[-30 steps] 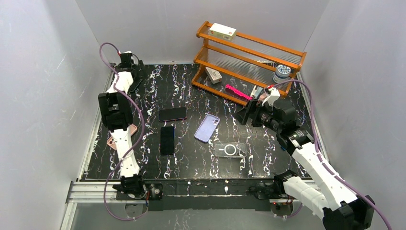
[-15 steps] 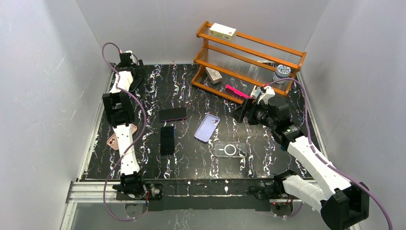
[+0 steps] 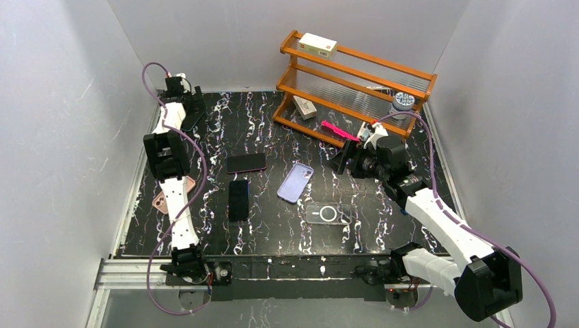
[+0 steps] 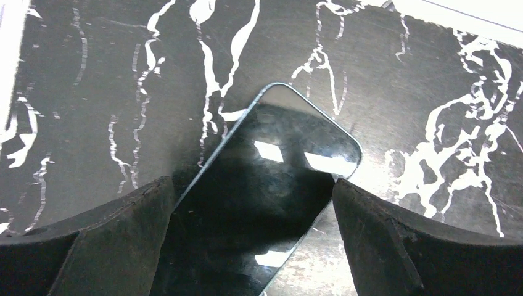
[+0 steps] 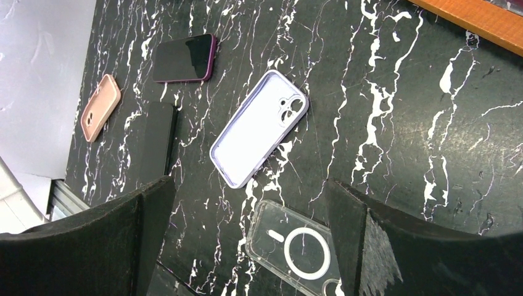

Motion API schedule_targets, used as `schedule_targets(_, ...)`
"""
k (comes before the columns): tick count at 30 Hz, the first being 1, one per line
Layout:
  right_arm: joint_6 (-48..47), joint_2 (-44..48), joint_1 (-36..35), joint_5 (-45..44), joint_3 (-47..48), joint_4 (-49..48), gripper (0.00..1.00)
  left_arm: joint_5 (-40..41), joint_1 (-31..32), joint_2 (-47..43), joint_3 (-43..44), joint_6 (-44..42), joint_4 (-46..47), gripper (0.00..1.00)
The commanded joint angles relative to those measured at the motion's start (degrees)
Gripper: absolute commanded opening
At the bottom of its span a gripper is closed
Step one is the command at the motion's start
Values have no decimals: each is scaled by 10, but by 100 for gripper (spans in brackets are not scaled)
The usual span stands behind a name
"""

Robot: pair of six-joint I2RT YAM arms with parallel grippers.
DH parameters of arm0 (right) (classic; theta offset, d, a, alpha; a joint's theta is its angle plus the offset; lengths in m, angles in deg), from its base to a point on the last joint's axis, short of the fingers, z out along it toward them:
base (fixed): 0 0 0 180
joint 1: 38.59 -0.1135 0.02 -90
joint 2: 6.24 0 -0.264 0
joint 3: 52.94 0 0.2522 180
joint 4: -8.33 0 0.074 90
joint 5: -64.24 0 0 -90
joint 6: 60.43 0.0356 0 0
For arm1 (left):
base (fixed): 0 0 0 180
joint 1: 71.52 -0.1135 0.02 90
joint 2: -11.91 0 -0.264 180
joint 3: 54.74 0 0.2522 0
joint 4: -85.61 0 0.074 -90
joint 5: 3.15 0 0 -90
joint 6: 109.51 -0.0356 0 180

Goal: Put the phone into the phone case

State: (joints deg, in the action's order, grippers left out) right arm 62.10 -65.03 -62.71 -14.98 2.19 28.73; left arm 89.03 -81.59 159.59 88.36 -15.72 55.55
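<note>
- Black marble-patterned table (image 3: 273,232) carries everything; the left gripper (image 4: 250,182) is at its far left corner, low over a dark-screened phone (image 4: 277,148).
- That phone lies flat and slantwise on the table, between the two spread fingers (image 4: 98,240) — the jaws stand wide, one on each side of it, and clamp nothing. Whether a pad brushes the phone's edge I cannot tell.
- The right gripper (image 5: 248,184) hangs above the table's right half, near the orange shelf (image 3: 355,82). Its jaws are also wide apart, with nothing between them.
- Below it lie a lilac case (image 5: 259,126), hollow side up, and nearer the arms a clear case (image 5: 296,243) with a white ring — close together, not touching.
- Further left are a purple-edged phone (image 5: 184,58) and a black phone (image 5: 157,142), with a pink case (image 5: 100,106) near the left edge. All three lie flat and apart from each other.
</note>
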Motion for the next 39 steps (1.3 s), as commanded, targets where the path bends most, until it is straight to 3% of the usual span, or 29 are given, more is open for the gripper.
schedule_targets(1, 5, 13, -2, -9, 23, -6, 99, -46, 0, -10, -27, -9, -30, 98)
schedule_targets(7, 8, 29, -2, -5, 25, 6, 98, -48, 1, -52, -89, 2, -31, 97)
schedule_targets(16, 10, 52, -1, -10, 31, 33, 98, -60, 7, -69, -92, 1, -74, 95)
schedule_targets(22, 13, 53, -2, -12, 33, 39, 97, 2, 21, -68, -93, -20, -111, 98)
schedule_targets(39, 26, 70, -2, 11, 15, 27, 97, -74, 46, -84, -70, -88, -252, 98)
